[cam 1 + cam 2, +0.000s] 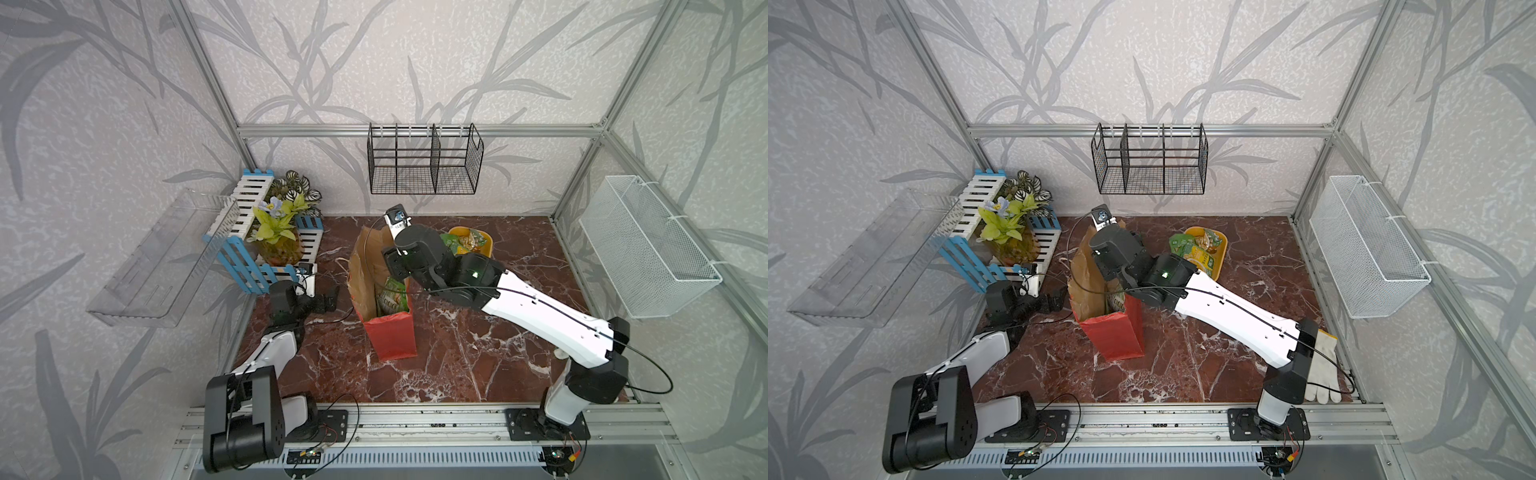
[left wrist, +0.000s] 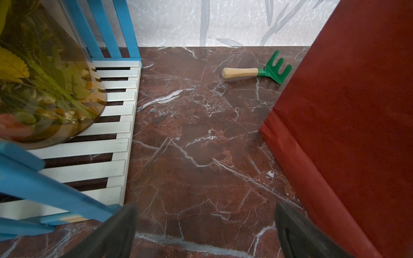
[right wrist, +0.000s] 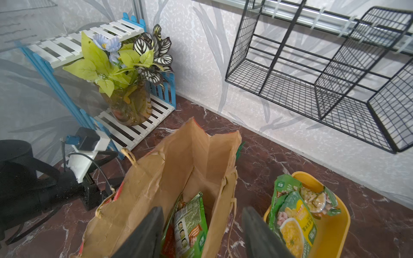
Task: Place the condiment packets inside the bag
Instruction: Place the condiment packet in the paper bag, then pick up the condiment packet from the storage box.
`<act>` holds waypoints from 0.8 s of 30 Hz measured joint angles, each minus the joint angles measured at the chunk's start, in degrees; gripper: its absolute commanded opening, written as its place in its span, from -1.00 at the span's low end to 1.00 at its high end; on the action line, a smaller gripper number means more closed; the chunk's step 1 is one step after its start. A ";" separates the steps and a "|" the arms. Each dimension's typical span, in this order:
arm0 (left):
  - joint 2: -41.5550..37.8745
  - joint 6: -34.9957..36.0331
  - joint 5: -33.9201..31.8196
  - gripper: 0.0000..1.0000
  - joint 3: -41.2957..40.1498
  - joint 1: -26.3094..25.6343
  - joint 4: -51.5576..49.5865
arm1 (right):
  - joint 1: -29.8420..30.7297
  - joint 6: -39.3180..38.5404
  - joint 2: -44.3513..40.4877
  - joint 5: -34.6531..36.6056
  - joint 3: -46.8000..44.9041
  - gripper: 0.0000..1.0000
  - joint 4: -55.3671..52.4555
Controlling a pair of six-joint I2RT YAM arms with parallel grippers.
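Condiment packets (image 3: 190,223): green glossy sachets printed with food pictures, in two lots. At least one stands on edge deep inside the bag (image 1: 390,336). Further packets (image 3: 292,223) lie heaped and overlapping in a yellow tub (image 3: 330,232), one reaching over its rim.

Bag: paper, red outside, brown inside, upright near the middle of the counter (image 1: 457,365). Its mouth is open and creased, with string handles (image 3: 131,157) at the rim.

Yellow tub: on the counter just beside the bag, toward the back wall.

Right hand (image 3: 202,210): above the bag's open mouth, fingers spread apart, gripping nothing. The bagged packet shows below the gap.

Left hand (image 2: 204,210): low over the counter between the bag and a slatted rack (image 1: 249,199), fingers spread wide with nothing between them. The bag's red side is close by one finger.

Other items:
- Glass vase (image 1: 278,249) of leaves and a blue flower, on the rack's lower shelf.
- Small green rake (image 2: 257,71) with a wooden handle, flat on the counter near the back wall.
- Black wire basket (image 1: 424,183), on the back wall.
- White mesh basket (image 1: 648,249), on the right wall.
- Clear plastic shelf (image 1: 158,266), on the left wall.
- White glove (image 1: 1323,374), at the counter's front right corner.
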 measured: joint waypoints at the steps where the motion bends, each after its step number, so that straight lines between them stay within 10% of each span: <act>1: 0.00 0.00 0.02 1.00 0.00 0.00 0.00 | -1.03 0.22 -1.57 -0.22 -1.33 0.29 0.00; 12: -0.04 0.00 0.44 1.00 -0.02 0.00 0.02 | -25.64 7.93 -14.82 -5.79 -18.80 0.76 3.17; 24: 0.04 0.00 0.42 1.00 -0.02 0.00 0.02 | -32.63 5.27 1.64 -9.29 -22.88 0.96 4.26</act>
